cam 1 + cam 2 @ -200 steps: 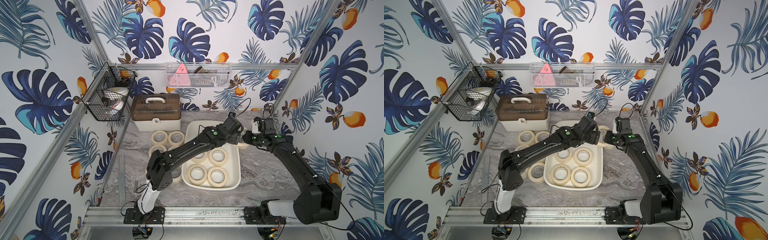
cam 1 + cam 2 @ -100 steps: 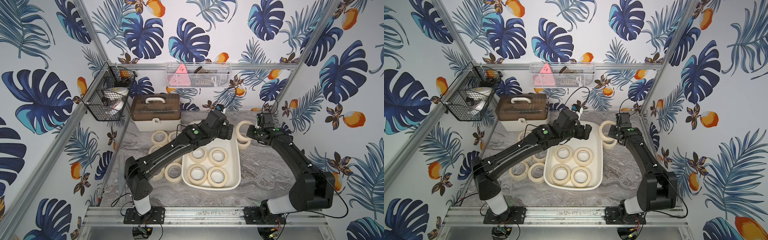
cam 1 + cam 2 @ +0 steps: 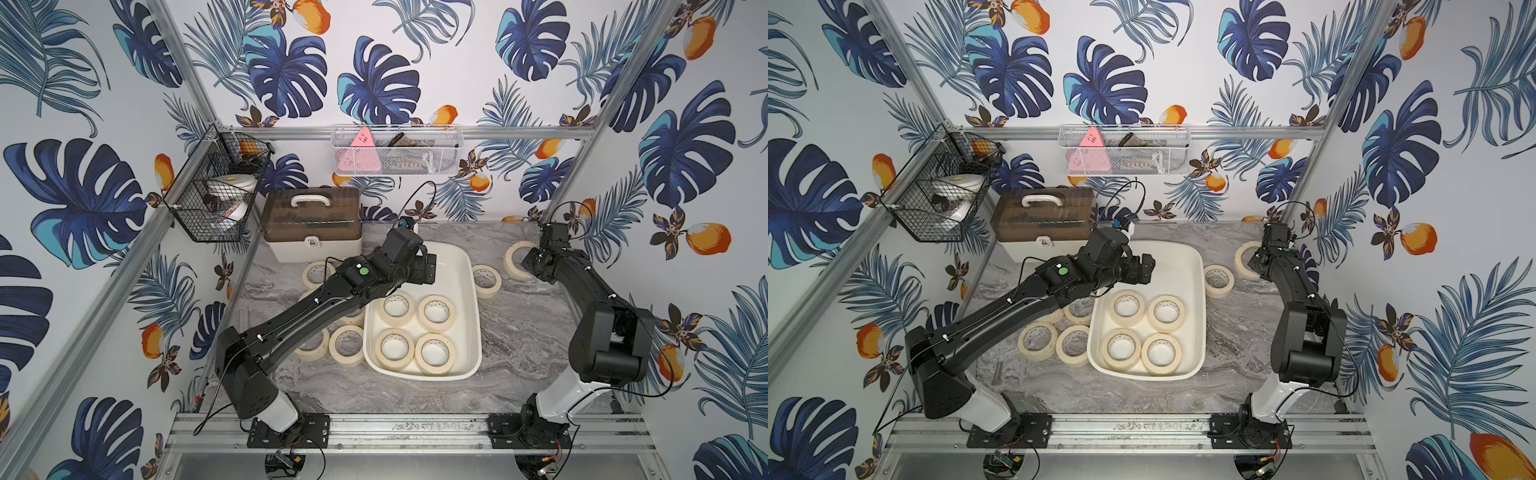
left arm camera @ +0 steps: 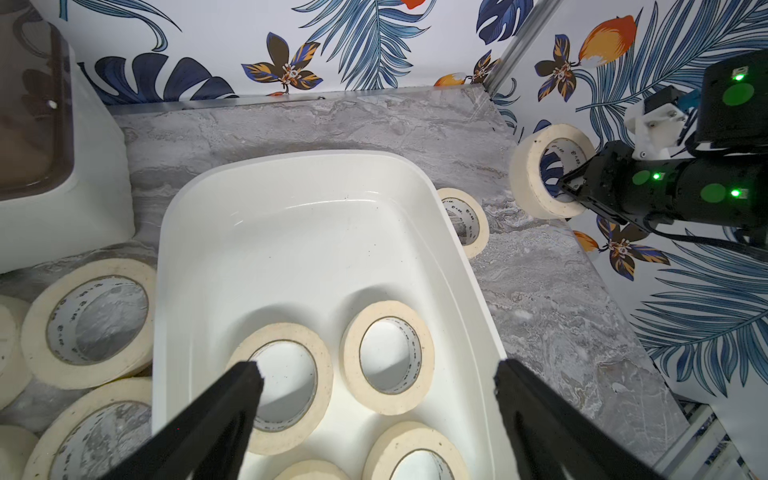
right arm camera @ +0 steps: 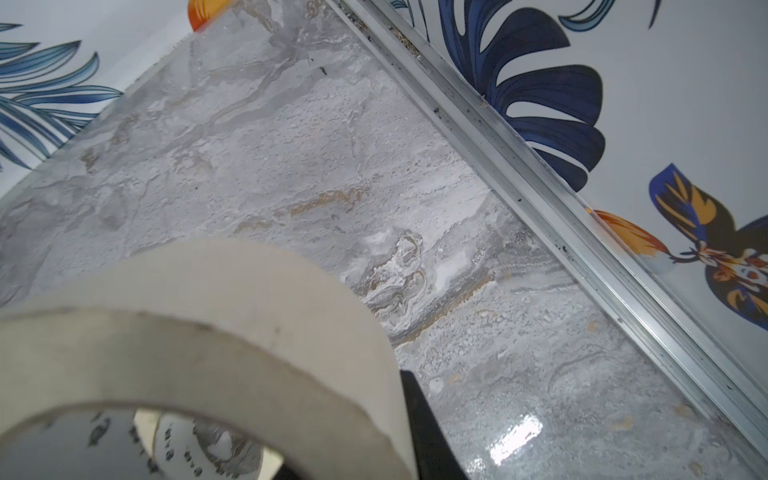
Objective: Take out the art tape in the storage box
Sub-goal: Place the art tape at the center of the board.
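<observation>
The storage box (image 3: 473,291) is a cream-white tub in mid-table, with several art tape rolls (image 3: 396,307) lying flat in its near half. My left gripper (image 3: 428,268) hovers open above the box's bare far half; in the left wrist view its black fingers (image 4: 245,386) stand wide apart over the rolls (image 4: 388,357), holding nothing. My right gripper (image 3: 530,266) is by the right wall, shut on one tape roll (image 3: 513,259) held on edge above the table. In the right wrist view that roll (image 5: 199,332) fills the foreground beside one finger (image 5: 419,424).
One roll (image 3: 486,280) lies on the table just right of the box, and several more (image 3: 347,345) lie left of it, partly under my left arm. A white case with a brown lid (image 3: 311,224) stands at the back left. Wire baskets (image 3: 216,195) hang on the walls.
My left gripper has opened wider and drawn back leftward over the box. My right gripper has carried its tape roll to the right, toward the side wall.
</observation>
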Available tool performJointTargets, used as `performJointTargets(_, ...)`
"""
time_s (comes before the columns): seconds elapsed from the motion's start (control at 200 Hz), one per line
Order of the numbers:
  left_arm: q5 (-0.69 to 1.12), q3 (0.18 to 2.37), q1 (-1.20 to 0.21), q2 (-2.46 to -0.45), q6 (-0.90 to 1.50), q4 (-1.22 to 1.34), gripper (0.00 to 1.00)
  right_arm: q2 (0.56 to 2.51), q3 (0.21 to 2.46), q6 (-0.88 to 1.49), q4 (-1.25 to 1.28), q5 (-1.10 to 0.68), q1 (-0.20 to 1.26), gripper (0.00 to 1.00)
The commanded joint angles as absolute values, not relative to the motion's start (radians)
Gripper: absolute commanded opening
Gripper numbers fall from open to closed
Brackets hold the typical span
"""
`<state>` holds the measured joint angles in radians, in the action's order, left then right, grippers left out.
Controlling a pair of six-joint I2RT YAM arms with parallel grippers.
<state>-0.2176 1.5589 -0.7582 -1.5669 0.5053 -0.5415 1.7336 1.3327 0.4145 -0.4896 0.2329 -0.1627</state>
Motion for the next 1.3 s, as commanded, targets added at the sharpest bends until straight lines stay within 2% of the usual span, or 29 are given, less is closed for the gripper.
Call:
performJointTargets(0.0, -0.213, 1.522, -0.748, -1.534, 0.532, -0.548, 0.96, 1.777, 1.357, 0.417, -0.452, 0.230, -0.180, 0.00)
performJointTargets(0.891, -0.188, 1.502, -0.738, -1.506, 0.546, -0.586, 0.96, 2.055, 1.434, 0.394, -0.461, 0.203, -0.195, 0.00)
performJointTargets(1.036, -0.190, 1.502, -0.739, -1.500, 0.547, -0.590, 0.96, 2.068, 1.439, 0.397, -0.466, 0.199, -0.195, 0.15)
performJointTargets(1.196, -0.194, 1.503, -0.739, -1.497, 0.546, -0.593, 0.96, 2.074, 1.447, 0.397, -0.479, 0.201, -0.196, 0.21)
performJointTargets(1.296, -0.193, 1.506, -0.739, -1.497, 0.548, -0.598, 0.96, 2.064, 1.457, 0.397, -0.500, 0.199, -0.195, 0.29)
